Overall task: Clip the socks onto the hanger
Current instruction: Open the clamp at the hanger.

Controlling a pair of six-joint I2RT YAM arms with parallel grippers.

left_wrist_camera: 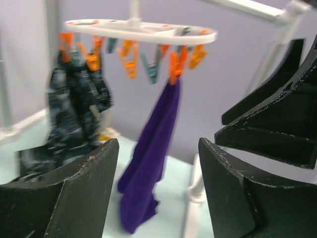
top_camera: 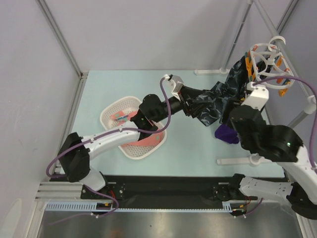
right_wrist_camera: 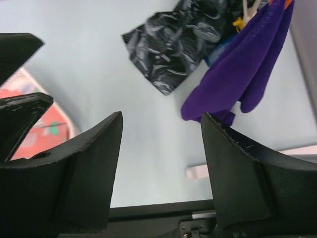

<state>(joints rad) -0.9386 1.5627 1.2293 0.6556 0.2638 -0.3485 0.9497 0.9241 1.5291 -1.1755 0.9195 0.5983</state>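
Note:
The salmon-pink socks (top_camera: 146, 142) lie in a white basket (top_camera: 110, 112) on the table's left half; they also show at the left edge of the right wrist view (right_wrist_camera: 29, 136). The white ring hanger (top_camera: 270, 62) with orange and teal pegs hangs at the far right and also shows in the left wrist view (left_wrist_camera: 143, 32). My left gripper (top_camera: 199, 102) (left_wrist_camera: 158, 148) is open and empty, raised above the table and facing the hanger. My right gripper (top_camera: 237, 120) (right_wrist_camera: 162, 119) is open and empty above the table, below the hanger.
A purple garment (top_camera: 226, 133) (left_wrist_camera: 158, 119) (right_wrist_camera: 242, 69) and a dark white-patterned cloth (top_camera: 213, 106) (left_wrist_camera: 74, 114) (right_wrist_camera: 173, 44) hang from the hanger's pegs. The rack's white foot (top_camera: 247, 161) lies on the table at the right. Frame posts stand at the back corners.

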